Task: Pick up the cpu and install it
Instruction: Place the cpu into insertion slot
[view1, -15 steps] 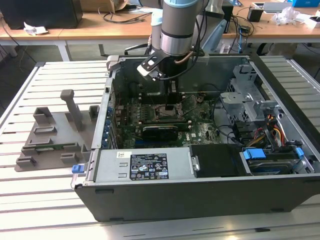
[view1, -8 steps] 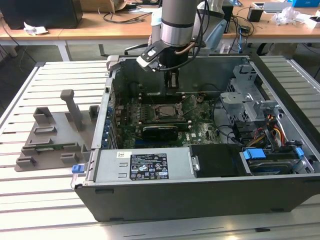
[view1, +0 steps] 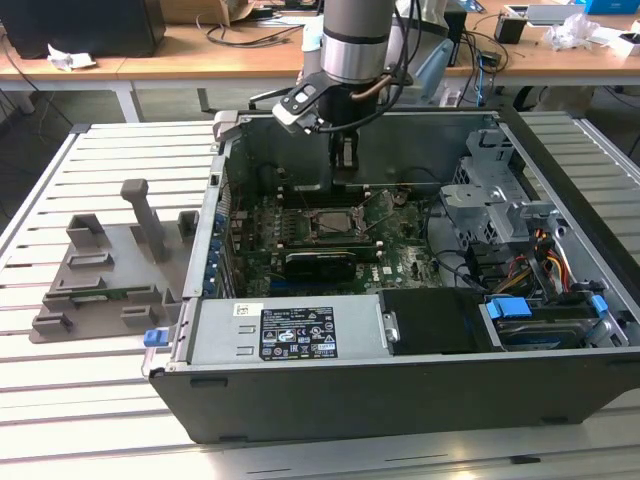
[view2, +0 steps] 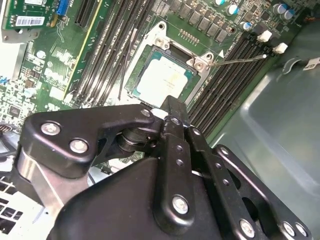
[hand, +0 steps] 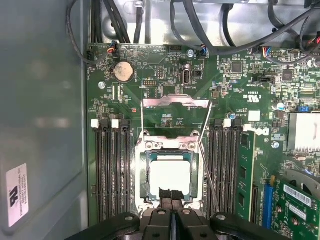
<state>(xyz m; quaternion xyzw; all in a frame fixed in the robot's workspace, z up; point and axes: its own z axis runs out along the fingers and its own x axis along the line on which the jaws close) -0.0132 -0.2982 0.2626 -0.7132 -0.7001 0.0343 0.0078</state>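
Inside the open grey metal computer case (view1: 400, 400), on the green motherboard (hand: 165, 85), I see the small flat square cpu with the dull silver top (hand: 170, 176) lying seated within the square black-and-metal socket frame (hand: 144, 175), beside its folded-back metal lid (hand: 175, 102). My black gripper (hand: 171, 194) hangs over the socket frame's edge, its two fingers pressed together, gripping nothing.

Open computer case (view1: 400, 395), grey fixture (view1: 100, 285) on slatted table (view1: 90, 410).
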